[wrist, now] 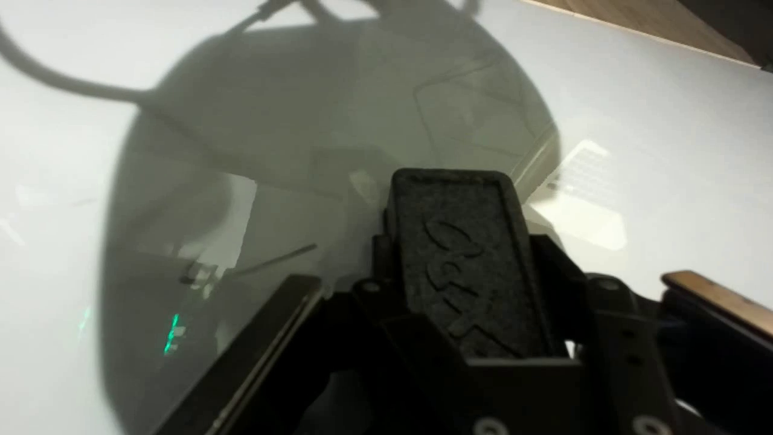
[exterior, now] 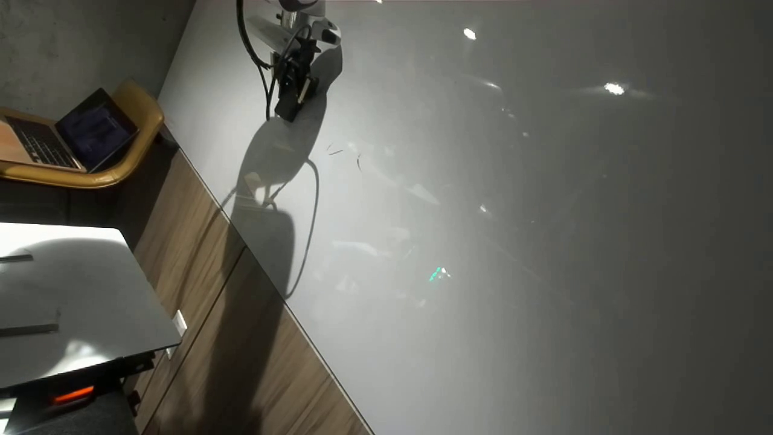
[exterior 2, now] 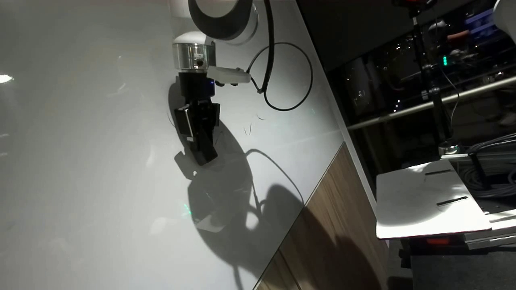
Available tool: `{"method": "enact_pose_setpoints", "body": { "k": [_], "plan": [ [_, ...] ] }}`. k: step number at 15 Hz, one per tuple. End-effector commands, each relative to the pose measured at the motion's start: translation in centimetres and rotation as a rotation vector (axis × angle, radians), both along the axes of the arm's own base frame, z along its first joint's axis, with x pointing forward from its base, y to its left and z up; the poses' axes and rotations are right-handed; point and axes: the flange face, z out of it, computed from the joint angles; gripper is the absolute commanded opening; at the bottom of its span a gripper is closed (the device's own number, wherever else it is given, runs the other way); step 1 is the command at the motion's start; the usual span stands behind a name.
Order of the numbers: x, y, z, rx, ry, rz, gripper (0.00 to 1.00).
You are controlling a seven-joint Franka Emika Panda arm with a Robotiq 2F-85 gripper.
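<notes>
Jaws are clamped on both sides of a dark block (wrist: 465, 260). Gripping is judged done; dark strokes (exterior: 336, 152) are left on the whiteboard (exterior: 543, 241). The block is held over the board, contact uncertain, its long axis aimed obliquely toward the wood-panelled edge.

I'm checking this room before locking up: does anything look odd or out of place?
Yes: a few short, thin dark strokes on the glossy white surface, visible in both exterior views. They look like stray marks, standing out against the pale finish. The dark block in the gripper looks intact where it shows.
</notes>
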Motion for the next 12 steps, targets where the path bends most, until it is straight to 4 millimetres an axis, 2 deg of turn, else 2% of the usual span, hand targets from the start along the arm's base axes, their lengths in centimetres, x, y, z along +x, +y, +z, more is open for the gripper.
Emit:
{"method": "enact_pose_setpoints", "body": {
  "k": [1, 7, 12],
  "plan": [
    [3.1, -5.4, 0.7, -0.016, -0.044, -0.041, 0.32],
    [3.3, -12.4, 1.0, -0.047, -0.025, -0.132, 0.32],
    [2.8, -19.9, 1.2, -0.063, -0.021, -0.234, 0.32]
  ]
}}
